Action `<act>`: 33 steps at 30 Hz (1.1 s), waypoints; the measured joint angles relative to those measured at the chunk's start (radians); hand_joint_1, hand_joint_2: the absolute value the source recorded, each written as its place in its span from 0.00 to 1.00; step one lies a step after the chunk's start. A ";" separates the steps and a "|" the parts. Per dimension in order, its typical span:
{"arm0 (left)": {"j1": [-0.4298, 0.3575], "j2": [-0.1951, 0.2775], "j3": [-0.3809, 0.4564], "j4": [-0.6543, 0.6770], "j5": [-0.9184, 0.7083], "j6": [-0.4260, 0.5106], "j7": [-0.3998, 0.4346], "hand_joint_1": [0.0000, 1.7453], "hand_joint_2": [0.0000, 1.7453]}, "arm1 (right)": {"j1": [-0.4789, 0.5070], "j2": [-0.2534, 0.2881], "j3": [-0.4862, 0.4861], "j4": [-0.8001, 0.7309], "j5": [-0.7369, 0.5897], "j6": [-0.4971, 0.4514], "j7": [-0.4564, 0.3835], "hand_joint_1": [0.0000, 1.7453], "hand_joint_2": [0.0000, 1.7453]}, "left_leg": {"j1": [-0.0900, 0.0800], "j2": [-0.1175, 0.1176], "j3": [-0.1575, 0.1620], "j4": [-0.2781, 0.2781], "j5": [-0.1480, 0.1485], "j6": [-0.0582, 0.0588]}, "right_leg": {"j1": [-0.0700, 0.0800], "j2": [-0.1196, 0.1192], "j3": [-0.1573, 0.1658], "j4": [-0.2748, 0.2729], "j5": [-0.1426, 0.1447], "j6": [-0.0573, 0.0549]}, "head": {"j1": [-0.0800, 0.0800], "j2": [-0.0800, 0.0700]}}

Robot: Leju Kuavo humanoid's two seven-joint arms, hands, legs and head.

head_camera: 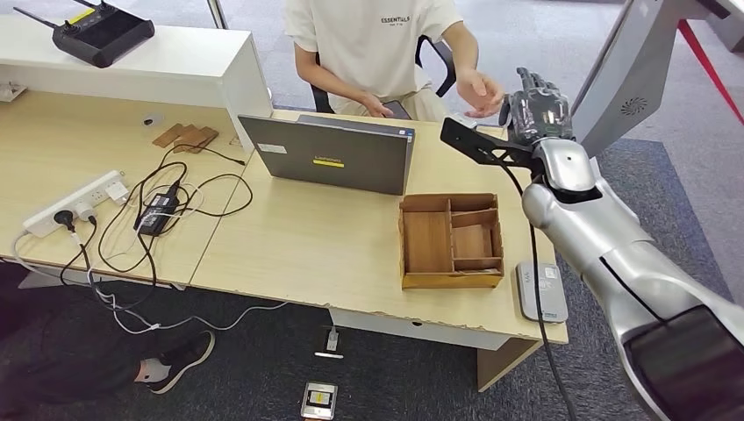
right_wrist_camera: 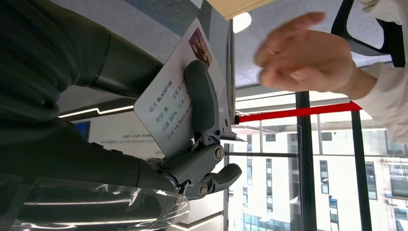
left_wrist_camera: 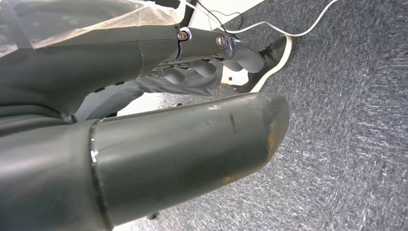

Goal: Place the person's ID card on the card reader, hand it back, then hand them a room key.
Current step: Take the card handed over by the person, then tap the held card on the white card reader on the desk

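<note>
the right hand (head_camera: 537, 110) is raised beyond the far right corner of the desk (head_camera: 307, 254), its fingers (right_wrist_camera: 202, 101) clamped on the id card (right_wrist_camera: 171, 113). the person's hand (head_camera: 481, 92) hangs open just beside it, seemingly not touching. the card reader (head_camera: 541, 291) lies nearer on the desk, beside the wooden tray (head_camera: 451, 240). the left hand (left_wrist_camera: 211, 57) hangs low, fingers open, holding nothing.

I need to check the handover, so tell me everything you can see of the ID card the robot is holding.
The ID card is a thin, flat white card that looks like plastic, with rows of small dark printed text and a small photo near one corner. The right hand holds it, with a dark finger pressed across the printed face, so part of the text is hidden. It is raised off the desk, with a person's open hand close by but not touching it.
</note>
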 joint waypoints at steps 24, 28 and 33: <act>0.018 0.012 0.008 0.001 0.022 0.009 -0.004 0.00 0.00 | 0.137 -0.235 -0.030 -0.161 0.026 0.131 0.038 1.00 1.00 | 0.000 0.000 0.000 0.001 0.000 0.000 | 0.000 0.001 0.000 -0.001 0.000 0.000 | 0.000 0.000; 0.018 0.015 0.008 0.001 0.023 0.009 -0.003 0.00 0.00 | 0.164 -0.272 -0.033 -0.207 0.027 0.147 0.046 1.00 1.00 | 0.000 0.000 0.000 0.001 0.000 0.000 | 0.000 0.001 0.000 -0.001 0.000 0.000 | 0.000 0.000; 0.018 0.017 0.008 0.000 0.022 0.009 0.001 0.00 0.00 | 0.198 -0.302 -0.038 -0.243 0.027 0.163 0.049 1.00 1.00 | 0.000 0.001 0.000 0.001 0.000 0.000 | 0.000 0.001 0.000 -0.001 0.000 0.000 | 0.000 0.000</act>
